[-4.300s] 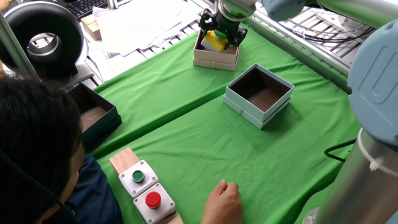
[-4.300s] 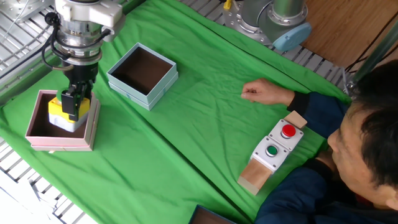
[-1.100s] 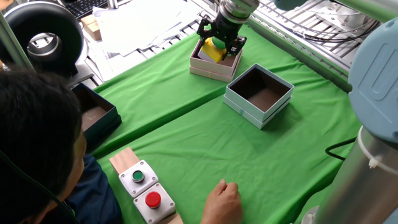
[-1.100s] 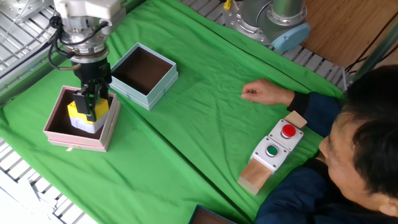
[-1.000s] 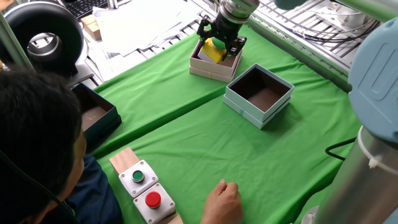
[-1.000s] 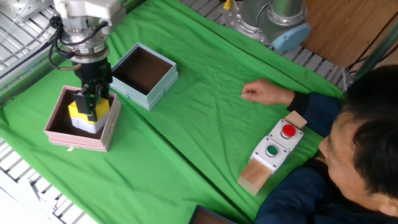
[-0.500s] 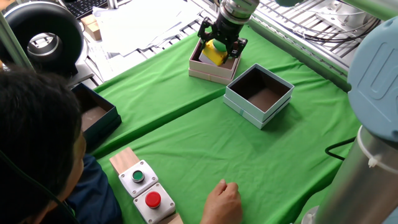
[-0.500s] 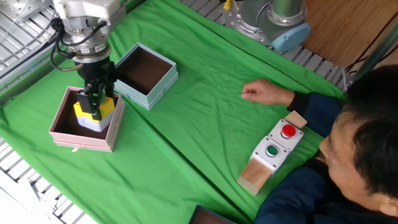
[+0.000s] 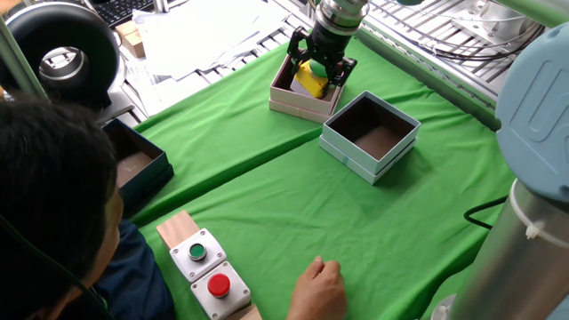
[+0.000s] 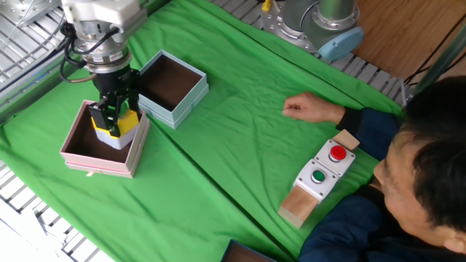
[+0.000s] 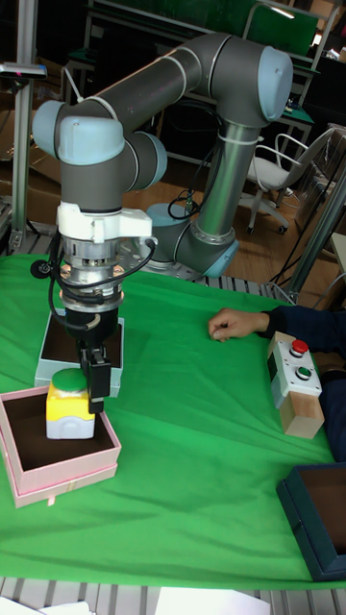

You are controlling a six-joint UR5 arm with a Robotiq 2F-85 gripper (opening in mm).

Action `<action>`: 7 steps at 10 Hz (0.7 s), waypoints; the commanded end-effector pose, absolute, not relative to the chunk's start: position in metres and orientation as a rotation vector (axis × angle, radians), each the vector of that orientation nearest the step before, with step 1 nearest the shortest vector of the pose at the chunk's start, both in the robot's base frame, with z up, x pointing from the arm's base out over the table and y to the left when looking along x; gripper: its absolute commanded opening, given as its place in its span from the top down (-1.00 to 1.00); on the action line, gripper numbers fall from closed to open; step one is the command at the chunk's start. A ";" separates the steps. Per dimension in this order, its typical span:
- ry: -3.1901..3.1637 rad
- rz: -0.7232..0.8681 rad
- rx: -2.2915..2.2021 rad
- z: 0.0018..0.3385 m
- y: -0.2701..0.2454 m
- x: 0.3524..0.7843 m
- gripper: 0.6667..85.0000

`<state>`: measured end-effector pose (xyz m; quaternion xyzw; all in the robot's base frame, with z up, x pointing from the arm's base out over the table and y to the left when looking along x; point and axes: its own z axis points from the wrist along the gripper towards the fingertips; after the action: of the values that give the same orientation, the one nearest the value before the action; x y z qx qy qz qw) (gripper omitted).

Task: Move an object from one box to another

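The object [image 10: 124,122], a yellow cube with a green dome button, is clamped between the fingers of my gripper [image 10: 113,121], which is shut on it. It hangs tilted at the corner of the pinkish-white box [image 10: 93,163] nearest the blue-grey box [image 10: 183,106]. The blue-grey box is empty, with a dark brown floor. The one fixed view shows the gripper [image 9: 316,71] with the object [image 9: 311,80] over the pinkish-white box [image 9: 292,106], beside the blue-grey box [image 9: 368,157]. In the tall view the object [image 11: 69,411] sits low in the pinkish-white box [image 11: 60,475], gripper [image 11: 94,386] on its right.
A grey switch box [image 10: 325,169] with green and red buttons rests on a wood block near a person's fist [image 10: 301,108]. The person's head [image 9: 44,204] fills the near left. A dark navy box [image 9: 135,165] sits at the cloth's edge.
The gripper has shifted toward the blue-grey box with the object, dragging the pinkish-white box along. The object now looks more tilted.
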<state>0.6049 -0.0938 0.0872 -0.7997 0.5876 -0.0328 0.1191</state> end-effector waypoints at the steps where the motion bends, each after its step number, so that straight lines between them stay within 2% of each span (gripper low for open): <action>1: 1.772 -0.069 -2.293 0.088 -0.093 0.603 0.99; 5: 1.833 -0.040 -2.250 0.088 -0.091 0.599 0.99; 7: 1.931 -0.089 -2.196 0.087 -0.103 0.603 0.99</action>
<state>0.6005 -0.0967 0.0860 -0.7724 0.6249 -0.0242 0.1107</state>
